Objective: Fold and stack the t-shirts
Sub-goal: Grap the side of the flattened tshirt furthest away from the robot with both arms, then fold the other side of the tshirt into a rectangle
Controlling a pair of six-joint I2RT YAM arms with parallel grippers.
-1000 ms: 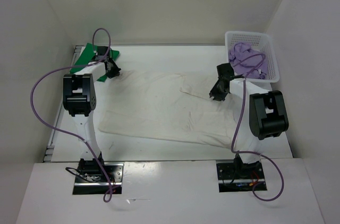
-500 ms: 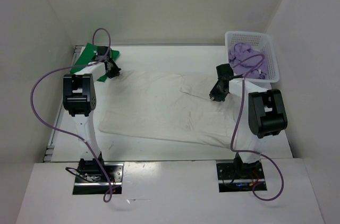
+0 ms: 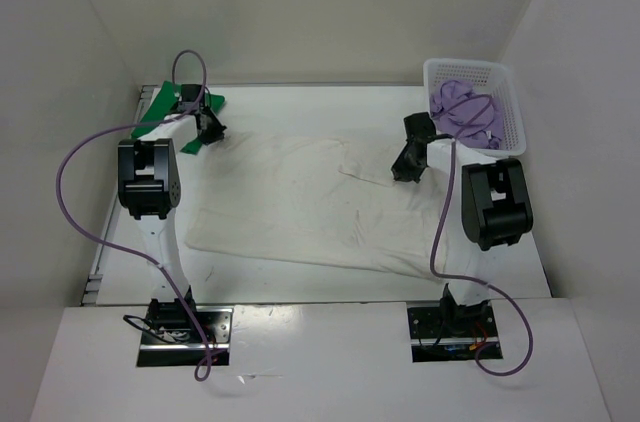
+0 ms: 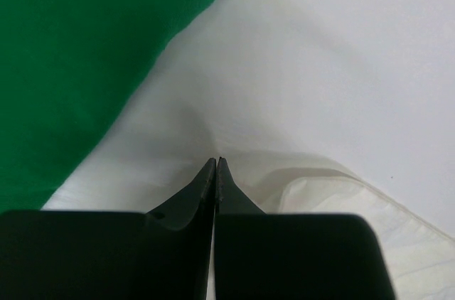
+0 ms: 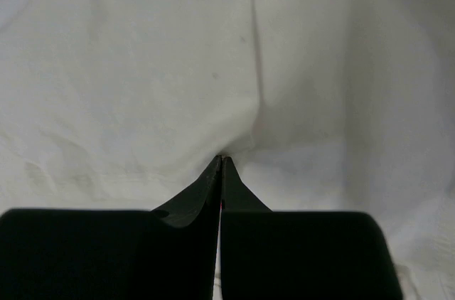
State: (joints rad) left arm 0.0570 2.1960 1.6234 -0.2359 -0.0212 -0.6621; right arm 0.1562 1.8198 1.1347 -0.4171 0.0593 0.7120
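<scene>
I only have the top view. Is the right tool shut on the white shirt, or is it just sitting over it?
Observer: Right wrist view: the right tool is shut, the white shirt puckered into its tips.
Operator: And the left one?
Observer: The left tool is shut too, pinching a fold at the shirt's edge.
Operator: Any green caught in it?
Observer: No; the green shirt lies beside the tips, apart from them.

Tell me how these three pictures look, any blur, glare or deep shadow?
Top external: even, soft light, no glare; the white shirt barely stands out from the table. Left wrist: left pincer a black silhouette with soft shadow at its tips, green shirt vivid. Right wrist: dimmer, slightly soft; right pincer likewise black.
</scene>
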